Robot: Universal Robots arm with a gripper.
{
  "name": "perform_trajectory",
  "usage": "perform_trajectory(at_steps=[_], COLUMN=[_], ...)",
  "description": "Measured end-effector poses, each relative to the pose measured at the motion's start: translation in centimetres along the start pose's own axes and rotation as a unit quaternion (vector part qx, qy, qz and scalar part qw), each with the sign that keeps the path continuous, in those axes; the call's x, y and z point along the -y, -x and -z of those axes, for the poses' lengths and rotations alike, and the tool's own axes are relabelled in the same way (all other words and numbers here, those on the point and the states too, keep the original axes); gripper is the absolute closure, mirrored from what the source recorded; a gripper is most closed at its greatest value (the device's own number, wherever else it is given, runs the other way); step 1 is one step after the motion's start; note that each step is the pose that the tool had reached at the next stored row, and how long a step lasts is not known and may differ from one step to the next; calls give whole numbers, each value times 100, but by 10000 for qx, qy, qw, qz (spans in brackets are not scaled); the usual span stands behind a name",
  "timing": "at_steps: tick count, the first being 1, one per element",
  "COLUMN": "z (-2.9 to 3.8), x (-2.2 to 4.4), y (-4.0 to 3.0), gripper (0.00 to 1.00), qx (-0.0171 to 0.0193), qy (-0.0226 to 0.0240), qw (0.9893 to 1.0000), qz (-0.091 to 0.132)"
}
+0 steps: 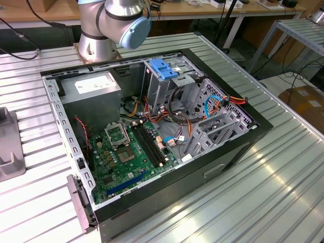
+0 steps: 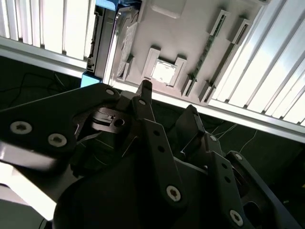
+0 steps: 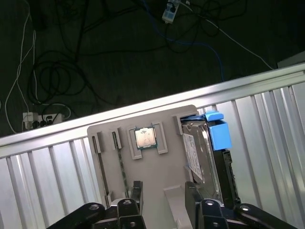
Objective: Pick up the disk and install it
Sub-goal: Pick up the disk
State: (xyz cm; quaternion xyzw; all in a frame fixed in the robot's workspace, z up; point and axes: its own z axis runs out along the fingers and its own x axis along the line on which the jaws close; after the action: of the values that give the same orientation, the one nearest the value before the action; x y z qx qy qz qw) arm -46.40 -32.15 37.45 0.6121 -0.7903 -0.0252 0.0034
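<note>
Tool (image 3: 164, 187), jaws apart, nr disk (image 3: 202, 157)

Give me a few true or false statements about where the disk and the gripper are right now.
1. The disk stands in the grey tray. True.
2. The gripper grips the disk. False: it is open over the tray, holding nothing.
3. A square chip lies in the tray. True.
4. The computer case is closed. False: it lies open, with the motherboard exposed.

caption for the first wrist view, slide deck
Gripper with open fingers over a grey tray holding the disk and a processor chip
</note>
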Motion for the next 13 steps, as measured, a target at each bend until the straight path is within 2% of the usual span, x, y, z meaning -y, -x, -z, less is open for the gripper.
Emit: perform_trajectory(at_steps=[3,6,9,13], z=[-24,-46,-56,-71], x=[13,2,-7,-20], y=[57,124,161,215], gripper=[52,52,52,52], qx=[-1,1,0,-8], qy=[1,1,2,7], qw=[10000,10000,10000,9998], qz=[0,0,13,195])
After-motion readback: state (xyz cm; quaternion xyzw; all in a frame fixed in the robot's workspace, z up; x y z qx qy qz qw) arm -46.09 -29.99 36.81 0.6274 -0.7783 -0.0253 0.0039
